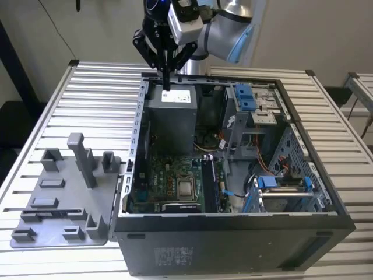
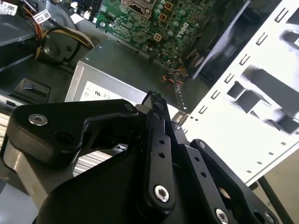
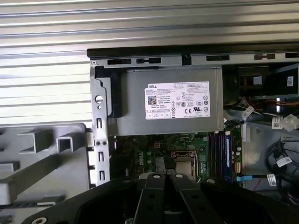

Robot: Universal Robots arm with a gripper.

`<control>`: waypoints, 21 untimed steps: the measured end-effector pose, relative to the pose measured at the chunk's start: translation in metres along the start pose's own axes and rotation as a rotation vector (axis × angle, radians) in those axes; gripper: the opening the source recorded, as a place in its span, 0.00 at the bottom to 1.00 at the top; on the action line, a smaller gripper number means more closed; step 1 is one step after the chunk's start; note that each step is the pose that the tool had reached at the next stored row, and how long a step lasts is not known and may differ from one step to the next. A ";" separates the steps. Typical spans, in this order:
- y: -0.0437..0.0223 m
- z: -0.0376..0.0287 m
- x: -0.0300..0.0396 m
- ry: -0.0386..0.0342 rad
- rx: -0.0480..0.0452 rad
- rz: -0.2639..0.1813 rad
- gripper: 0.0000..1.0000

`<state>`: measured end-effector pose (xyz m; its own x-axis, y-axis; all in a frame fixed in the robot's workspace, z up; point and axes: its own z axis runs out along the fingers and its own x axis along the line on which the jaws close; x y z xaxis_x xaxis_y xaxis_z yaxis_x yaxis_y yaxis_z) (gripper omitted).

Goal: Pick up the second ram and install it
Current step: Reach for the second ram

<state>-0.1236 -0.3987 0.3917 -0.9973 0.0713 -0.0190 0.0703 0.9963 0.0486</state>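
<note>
second ram [image 1: 51,213] in grey fixture [image 1: 61,198], hand [image 1: 166,87] well apart

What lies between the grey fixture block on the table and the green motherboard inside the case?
The case's metal side wall stands between them, as the exterior view shows.

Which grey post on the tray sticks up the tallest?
The slim post between two stubby blocks on the grey tray; all the others are much shorter.

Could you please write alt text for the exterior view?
The shut gripper hangs over the grey power supply inside an open computer case on a slatted table. A grey plastic fixture lies beside the case, at the exterior view's left.
</note>
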 end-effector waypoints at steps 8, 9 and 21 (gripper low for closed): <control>-0.0005 0.0000 0.0041 -0.0024 -0.0002 0.000 0.11; -0.0006 -0.0002 0.0055 -0.0023 0.0000 0.000 0.11; -0.0015 -0.0004 0.0189 -0.0024 -0.0002 0.000 0.11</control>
<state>-0.1426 -0.3989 0.3917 -0.9972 0.0711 -0.0214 0.0700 0.9964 0.0488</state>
